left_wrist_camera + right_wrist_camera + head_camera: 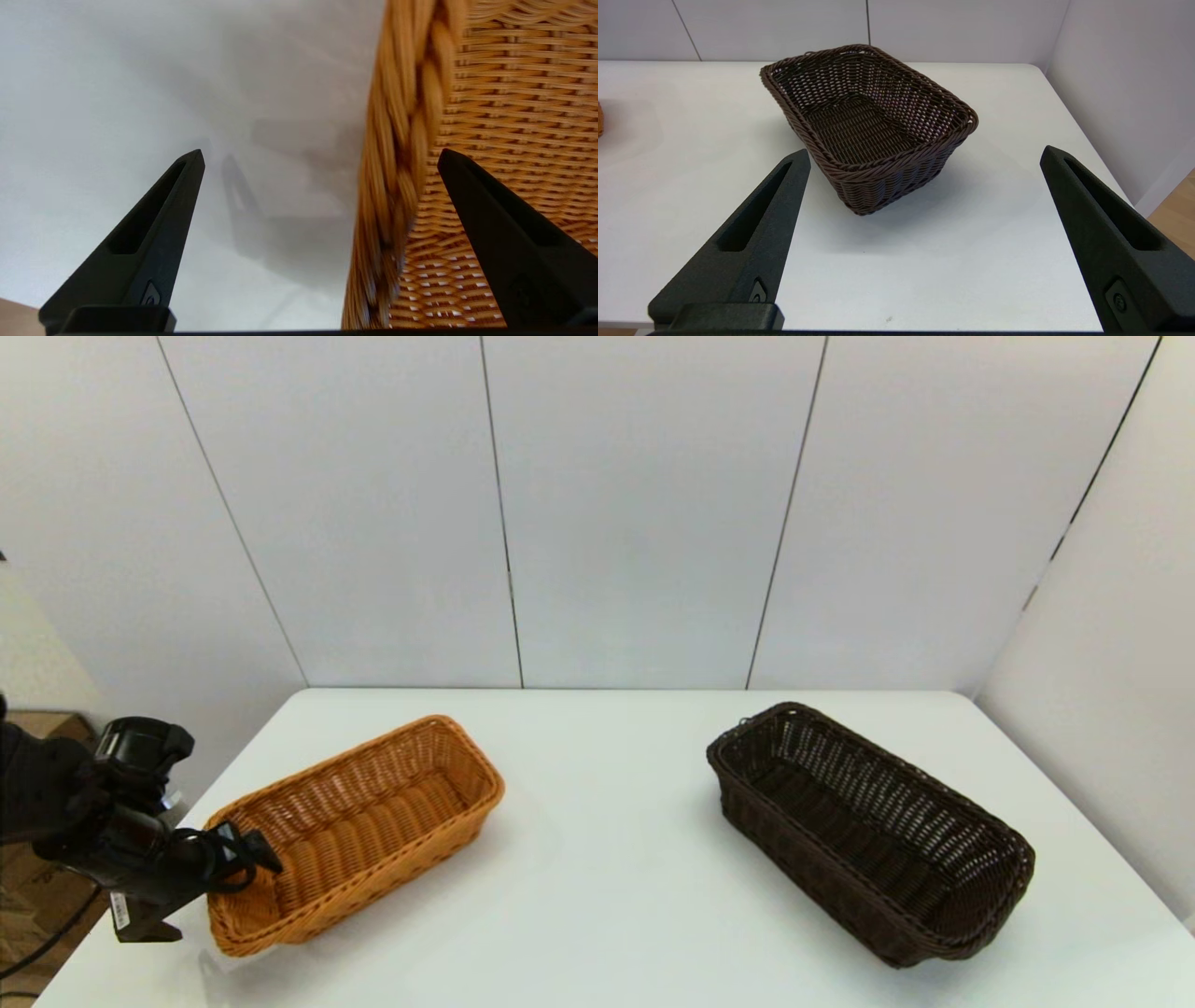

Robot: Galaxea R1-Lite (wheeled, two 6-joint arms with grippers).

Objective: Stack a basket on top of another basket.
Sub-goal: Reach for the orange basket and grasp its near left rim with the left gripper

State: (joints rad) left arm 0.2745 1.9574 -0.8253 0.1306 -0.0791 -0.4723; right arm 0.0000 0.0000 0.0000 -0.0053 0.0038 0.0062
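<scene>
The orange-tan basket [373,821] lies on the left of the white table [607,915], slanted. My left gripper [247,849] is at its near-left end, open, its fingers astride the braided rim [411,140]: one finger [504,242] is inside the basket [514,102] and the other [154,233] is outside over the table. The dark brown basket [868,831] sits on the right, also slanted, untouched. In the right wrist view my right gripper [924,150] is open, held back from the near short end of the dark basket [864,121]. The right arm is out of the head view.
White wall panels [644,513] close off the back and the right side of the table. The table's right edge [1092,140] runs close beside the dark basket. A bare stretch of table [607,803] separates the two baskets. Cardboard boxes [37,723] stand beyond the left edge.
</scene>
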